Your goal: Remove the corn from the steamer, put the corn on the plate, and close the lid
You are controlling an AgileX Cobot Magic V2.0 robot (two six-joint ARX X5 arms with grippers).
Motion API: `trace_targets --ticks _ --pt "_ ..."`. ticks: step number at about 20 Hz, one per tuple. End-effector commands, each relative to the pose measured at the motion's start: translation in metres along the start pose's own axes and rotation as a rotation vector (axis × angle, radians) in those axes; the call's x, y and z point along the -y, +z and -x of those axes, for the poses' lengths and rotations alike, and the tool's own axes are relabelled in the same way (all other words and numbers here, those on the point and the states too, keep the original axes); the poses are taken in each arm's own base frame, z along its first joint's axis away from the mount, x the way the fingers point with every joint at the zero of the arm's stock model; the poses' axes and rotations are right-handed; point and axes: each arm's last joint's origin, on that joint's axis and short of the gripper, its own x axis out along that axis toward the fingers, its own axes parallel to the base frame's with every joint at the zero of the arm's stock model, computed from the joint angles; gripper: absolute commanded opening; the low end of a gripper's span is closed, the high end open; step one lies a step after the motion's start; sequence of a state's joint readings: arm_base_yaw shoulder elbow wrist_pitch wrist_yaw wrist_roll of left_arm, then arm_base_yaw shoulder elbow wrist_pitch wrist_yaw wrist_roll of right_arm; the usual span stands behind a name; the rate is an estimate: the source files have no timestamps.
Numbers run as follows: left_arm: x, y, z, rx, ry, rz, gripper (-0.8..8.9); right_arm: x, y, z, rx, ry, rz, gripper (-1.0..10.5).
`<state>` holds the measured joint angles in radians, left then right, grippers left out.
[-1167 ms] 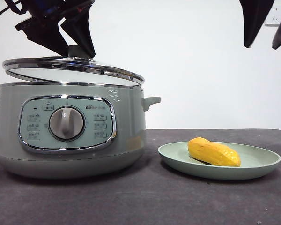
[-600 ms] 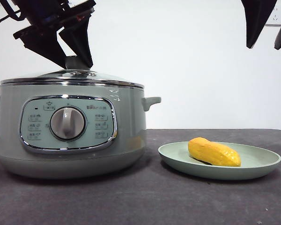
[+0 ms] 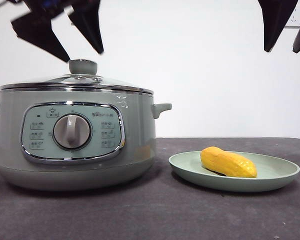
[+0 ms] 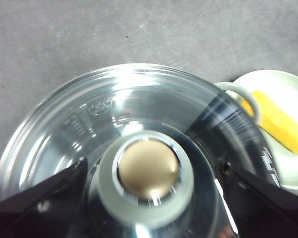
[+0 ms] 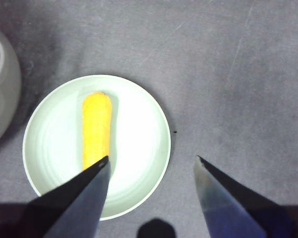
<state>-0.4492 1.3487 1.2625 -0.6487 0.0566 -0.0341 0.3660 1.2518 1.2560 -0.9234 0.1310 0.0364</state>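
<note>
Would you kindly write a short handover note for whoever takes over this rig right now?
Left gripper: jaws open, just above the sage-green knob, not touching it.
Right gripper: jaws open, empty, high over the shallow pale-green plate.
Smooth yellow corn cob lies on the plate.
Chrome-rimmed glass lid sits level on the sage-green steamer pot.
Done: corn out and plated, lid closed.
Left: only pull both arms clear.
</note>
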Motion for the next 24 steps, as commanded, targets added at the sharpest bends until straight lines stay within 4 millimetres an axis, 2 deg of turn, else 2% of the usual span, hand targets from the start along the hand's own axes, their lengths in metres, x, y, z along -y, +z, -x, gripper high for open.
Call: trace_targets --ticks 1,3,4,5,8,10,12,14,16,19,22,24 --pt "0.003 -0.003 0.028 0.012 -0.005 -0.012 4.09 0.001 -0.002 0.008 0.024 0.003 0.010 2.7" --pt "0.003 -0.011 0.052 0.004 -0.001 -0.038 1.71 0.002 -0.005 0.019 0.061 0.006 0.005 1.5" --pt "0.004 -0.015 0.065 0.012 0.001 -0.061 -0.06 0.003 -0.007 0.028 0.090 0.022 0.003 0.8" --pt "0.004 -0.017 0.078 0.038 0.001 -0.070 -0.06 0.003 -0.009 0.037 0.129 0.054 0.000 0.3" --pt "0.009 -0.023 0.118 0.177 -0.008 -0.093 -0.08 0.004 -0.022 0.060 0.303 0.148 -0.005 0.2" --pt "0.012 -0.031 0.139 0.276 -0.015 -0.106 -0.08 0.003 -0.040 0.068 0.408 0.157 -0.006 0.2" --pt "0.011 -0.048 0.151 0.346 0.041 -0.103 -0.08 0.002 -0.061 0.067 0.487 0.170 -0.007 0.2" --pt "0.009 -0.073 0.153 0.388 0.093 -0.094 -0.08 0.002 -0.082 0.061 0.542 0.177 -0.013 0.2" --pt "0.006 -0.103 0.147 0.417 0.112 -0.077 -0.08 0.002 -0.103 0.052 0.595 0.184 -0.029 0.2" --pt "0.004 -0.133 0.136 0.440 0.110 -0.074 -0.08 0.002 -0.121 0.041 0.643 0.200 -0.075 0.2" --pt "0.002 -0.152 0.124 0.427 0.108 -0.068 -0.08 0.001 -0.133 0.027 0.612 0.204 -0.129 0.3" --pt "0.002 -0.158 0.119 0.385 0.103 -0.022 -0.04 0.001 -0.135 0.022 0.570 0.170 -0.184 0.3"
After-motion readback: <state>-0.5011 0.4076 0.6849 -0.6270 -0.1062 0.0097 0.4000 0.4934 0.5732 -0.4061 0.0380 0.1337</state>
